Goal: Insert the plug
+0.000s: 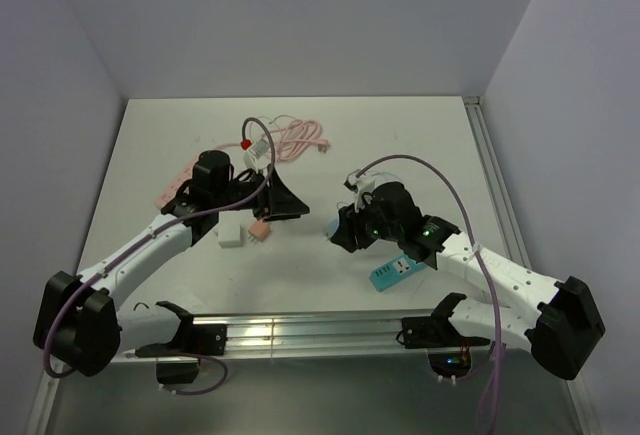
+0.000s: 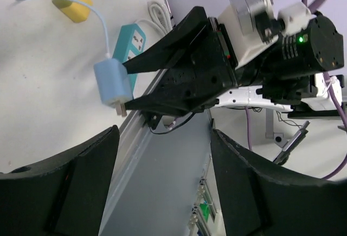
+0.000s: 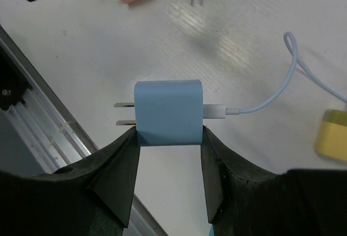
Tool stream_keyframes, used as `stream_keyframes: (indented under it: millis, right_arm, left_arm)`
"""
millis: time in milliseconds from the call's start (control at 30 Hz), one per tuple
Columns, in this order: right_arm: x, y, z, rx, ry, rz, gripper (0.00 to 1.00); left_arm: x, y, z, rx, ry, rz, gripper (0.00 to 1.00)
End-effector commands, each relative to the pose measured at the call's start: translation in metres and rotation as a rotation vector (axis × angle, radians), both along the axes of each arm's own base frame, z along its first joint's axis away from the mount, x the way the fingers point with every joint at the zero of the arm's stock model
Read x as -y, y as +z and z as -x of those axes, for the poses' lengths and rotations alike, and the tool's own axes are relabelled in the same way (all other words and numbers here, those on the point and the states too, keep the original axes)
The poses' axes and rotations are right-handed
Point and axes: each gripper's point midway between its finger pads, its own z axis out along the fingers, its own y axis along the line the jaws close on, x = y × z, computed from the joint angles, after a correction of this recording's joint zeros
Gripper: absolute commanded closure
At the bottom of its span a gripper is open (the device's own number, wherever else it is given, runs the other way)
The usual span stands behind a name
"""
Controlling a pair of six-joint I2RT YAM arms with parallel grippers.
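Blue plug (image 3: 168, 112) sits clenched in the right end effector (image 3: 169, 134) over the surface (image 3: 244, 46) — seemingly mid-carry — so next it needs handing over to the left end effector (image 2: 164, 133), which gapes empty

Power strip (image 1: 393, 274): far-right end tucked under the right forearm, so no way in from above there; its near-left end is bare. Just left of the strip, the right fingers (image 3: 116, 165) clamp a blue plug (image 3: 168, 112) and fill that gap. Farther left of the strip: left fingers (image 2: 65, 187) spread wide with nothing between, then a pink adapter (image 1: 260, 227) and white adapter (image 1: 232, 234) close together. Nearer than the strip, an aluminium rail (image 1: 300, 333) runs along the tabletop (image 1: 400, 145) edge. Beyond the strip, bare tabletop; pink cable (image 1: 295, 140) coiled far-left of it. A pale cable (image 3: 271, 103) and yellow adapter (image 3: 332, 135) lie near the strip.
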Motion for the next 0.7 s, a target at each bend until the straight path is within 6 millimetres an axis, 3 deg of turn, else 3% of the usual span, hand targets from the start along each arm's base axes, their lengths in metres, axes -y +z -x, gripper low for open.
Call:
stream_keyframes:
  millis: [0,100,433,667]
  right_arm:
    - [-0.018,0.028,-0.002,0.083,0.061,-0.069,1.0]
    - [-0.024,0.032,0.005,0.093,0.095,-0.074,1.0]
    - [-0.039,0.037,0.021,0.104,0.174,-0.097,1.0]
    - [-0.04,0.041,0.022,0.143,0.157,-0.094,1.0]
  left_arm:
    - [0.018,0.017,-0.002,0.027,-0.045,0.046,0.26]
    - [0.021,-0.004,-0.01,-0.054,-0.01,-0.031,0.23]
    - [0.024,0.001,-0.005,-0.103,-0.007,0.028,0.2]
    - [0.028,-0.008,0.002,-0.124,-0.008,0.018,0.2]
